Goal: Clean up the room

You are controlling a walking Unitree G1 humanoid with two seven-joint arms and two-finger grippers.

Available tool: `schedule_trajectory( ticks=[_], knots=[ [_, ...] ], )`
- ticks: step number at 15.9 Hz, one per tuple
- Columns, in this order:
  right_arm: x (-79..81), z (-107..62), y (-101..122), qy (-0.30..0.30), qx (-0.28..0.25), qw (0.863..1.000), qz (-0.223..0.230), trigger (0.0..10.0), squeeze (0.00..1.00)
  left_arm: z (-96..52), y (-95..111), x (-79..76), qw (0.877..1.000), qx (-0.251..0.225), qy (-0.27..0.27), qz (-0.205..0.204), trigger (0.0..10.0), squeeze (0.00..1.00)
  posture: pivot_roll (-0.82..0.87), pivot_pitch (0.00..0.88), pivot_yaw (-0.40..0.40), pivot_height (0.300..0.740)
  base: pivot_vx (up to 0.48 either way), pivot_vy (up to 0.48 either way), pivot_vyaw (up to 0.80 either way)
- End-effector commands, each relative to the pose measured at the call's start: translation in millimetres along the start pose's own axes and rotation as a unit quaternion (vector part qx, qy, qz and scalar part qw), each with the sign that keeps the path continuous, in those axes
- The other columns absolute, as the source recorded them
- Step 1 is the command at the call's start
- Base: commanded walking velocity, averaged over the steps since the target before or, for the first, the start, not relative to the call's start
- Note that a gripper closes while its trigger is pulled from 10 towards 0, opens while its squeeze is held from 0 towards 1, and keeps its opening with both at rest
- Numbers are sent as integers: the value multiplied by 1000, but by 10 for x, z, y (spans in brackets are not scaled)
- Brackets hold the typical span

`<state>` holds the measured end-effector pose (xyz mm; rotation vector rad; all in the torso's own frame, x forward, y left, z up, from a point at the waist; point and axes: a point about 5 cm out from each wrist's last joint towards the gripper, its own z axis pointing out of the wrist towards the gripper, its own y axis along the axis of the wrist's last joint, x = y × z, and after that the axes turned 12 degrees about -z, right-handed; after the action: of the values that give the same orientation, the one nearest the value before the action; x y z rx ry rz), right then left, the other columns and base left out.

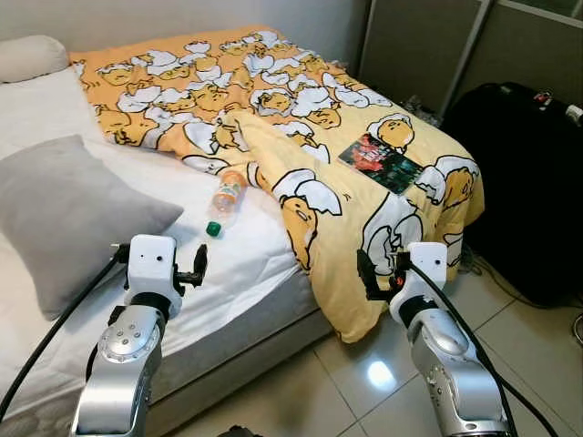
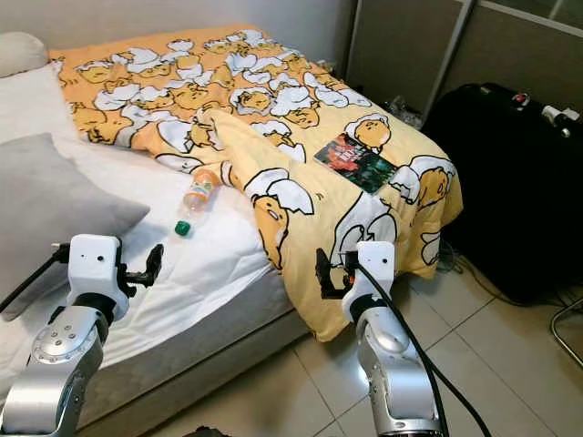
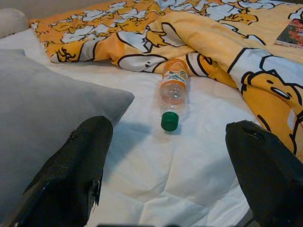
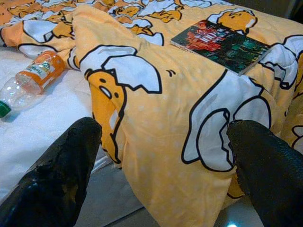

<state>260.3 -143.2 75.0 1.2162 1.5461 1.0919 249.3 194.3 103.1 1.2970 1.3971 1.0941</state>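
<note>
1. Lying on its side on the white bed [image 1: 246, 264]: a clear plastic bottle [image 1: 225, 199] with orange label and green cap, just beside the rumpled edge of the yellow cartoon-print duvet [image 1: 301, 100], cap end turned toward the foot of the mattress.
2. Resting flat on the duvet near the bed's far corner: a dark-covered book [image 1: 379, 162], well apart from the bottle.
3. Propped on the sheet near the bottle: a grey pillow [image 1: 64, 209]; at the head of the bed, a white pillow [image 1: 32, 56].
4. Raised over the mattress edge, short of the bottle: left tool [image 3: 168, 156], fingers [image 3: 78, 165] spread wide and holding nothing.
5. Held before the duvet's hanging corner: right tool [image 4: 163, 163], likewise spread wide and empty.
6. Standing on the tiled floor [image 1: 364, 382] beside the bed: a black suitcase [image 1: 524, 182].
</note>
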Motion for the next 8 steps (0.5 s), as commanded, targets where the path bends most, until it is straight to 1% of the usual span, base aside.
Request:
schedule_trajectory(
  ticks=[1, 2, 3, 7, 8],
  knots=[
    [-25, 15, 19, 0, -6, 1000, -12, 10000, 0, 25, 28, -19, 1000, -5, -3, 7, 10000, 0, -55, 0, 31, 740, 0, 0, 0],
    [-5, 28, 45, 7, -13, 1000, -23, 10000, 0, 33, 32, -17, 1000, -5, -5, 7, 10000, 0, -55, 0, 33, 740, 0, 0, 0],
    [0, 37, 63, 8, -16, 1000, -23, 10000, 0, 42, 43, -25, 1000, -6, -10, 10, 10000, 0, -52, 0, 35, 740, 247, 0, 0],
    [-44, 39, 38, -3, -10, 1000, -23, 10000, 0, 43, 40, -55, 1000, -6, -15, 15, 10000, 0, -47, 0, 26, 740, 250, 0, 469],
    [-44, 41, 42, -3, -11, 1000, -23, 10000, 0, 44, 40, -55, 1000, -6, -15, 15, 10000, 0, -47, 0, 26, 740, 255, 0, 0]
  ],
)
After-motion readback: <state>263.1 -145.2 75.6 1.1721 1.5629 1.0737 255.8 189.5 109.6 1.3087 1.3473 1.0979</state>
